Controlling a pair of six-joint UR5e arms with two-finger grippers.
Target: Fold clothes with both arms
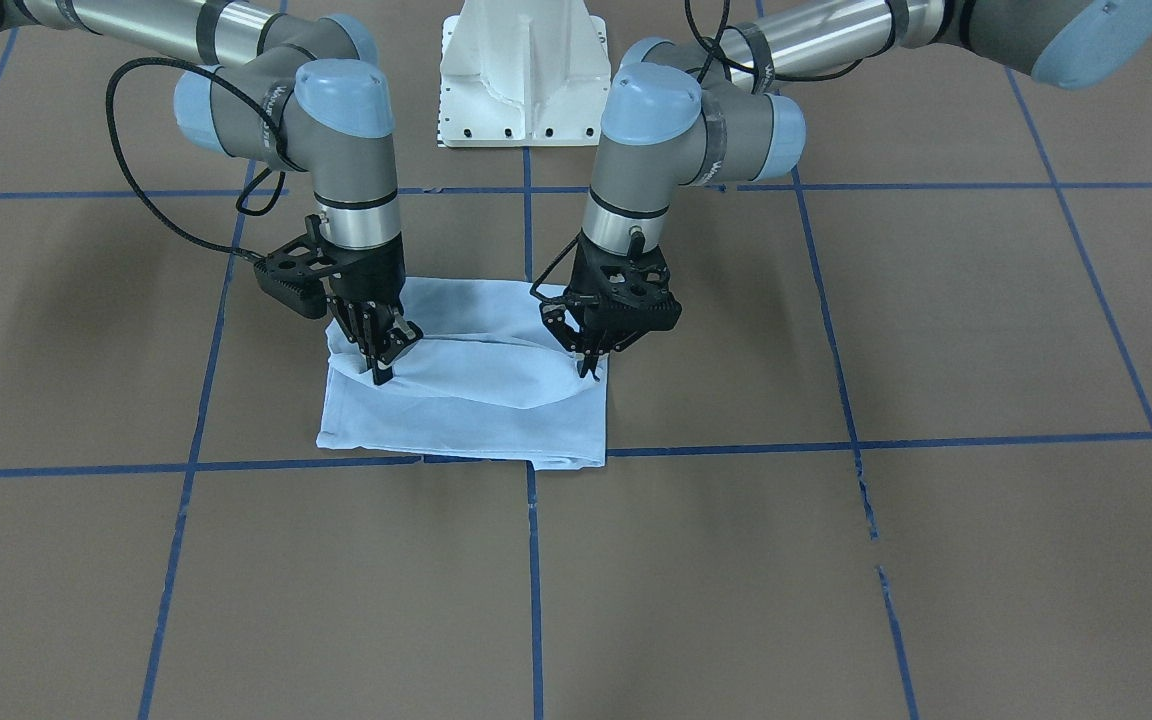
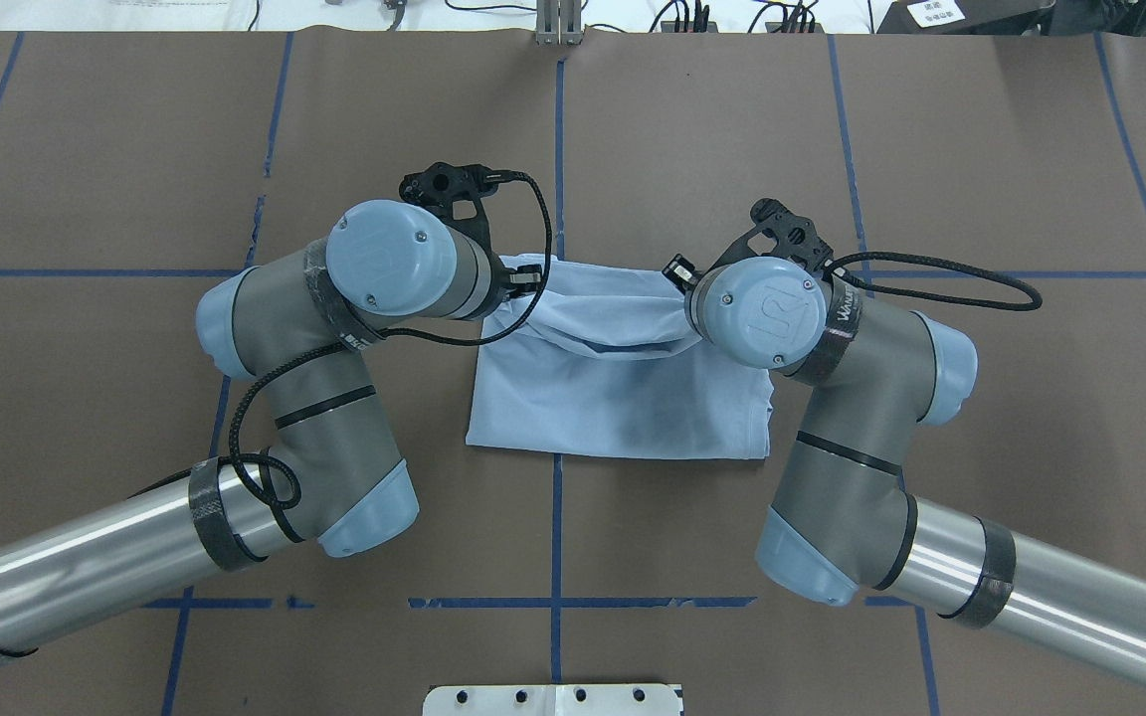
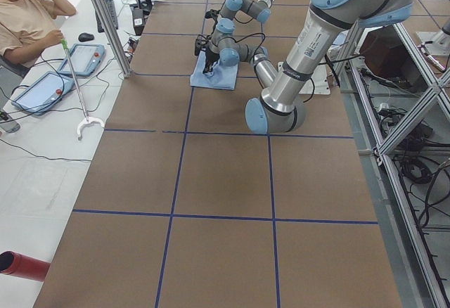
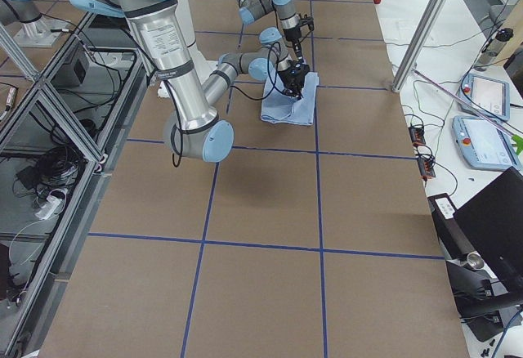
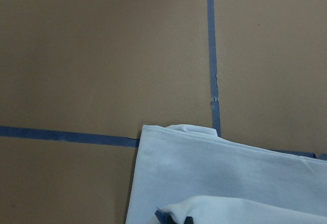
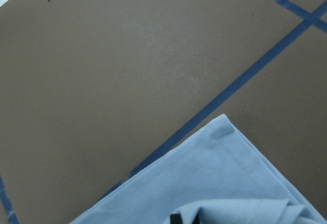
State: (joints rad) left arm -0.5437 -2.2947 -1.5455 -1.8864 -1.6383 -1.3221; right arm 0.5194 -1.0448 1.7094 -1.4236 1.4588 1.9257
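Overhead exterior coverage shows one light blue T-shirt (image 2: 613,398), two arms and one white pedestal base (image 2: 553,700). The left arm (image 2: 314,398) and the right arm (image 2: 852,438) each carry one black two-finger gripper, two grippers in total. In the front-facing view, the left gripper (image 1: 591,365) and the right gripper (image 1: 379,370) both point down onto the shirt. The jaws of each are drawn together and pinch a fold of the fabric. A raised band of cloth spans directly between the two jaw sets and sags slightly at its middle. The rest of the shirt lies flat as a folded rectangle beneath the jaws. In each wrist view, one corner of this flat layer lies ahead of the jaws, and the pinched fold sits at the bottom edge, just at the fingertips. No print or collar shows on the exposed fabric. The work surface is one brown table (image 2: 931,149) marked into large squares by blue tape lines (image 2: 556,149). The shirt straddles one of these lines, and its edge farthest from the base runs along a crossing line. In the exterior left view, one seated operator (image 3: 24,13) in a tan shirt is at a white desk (image 3: 42,153) beside the table. Two tablet-like units (image 3: 42,90) and cables lie on the desk. Aluminium frame members (image 3: 415,97) stand on the table's opposite side.
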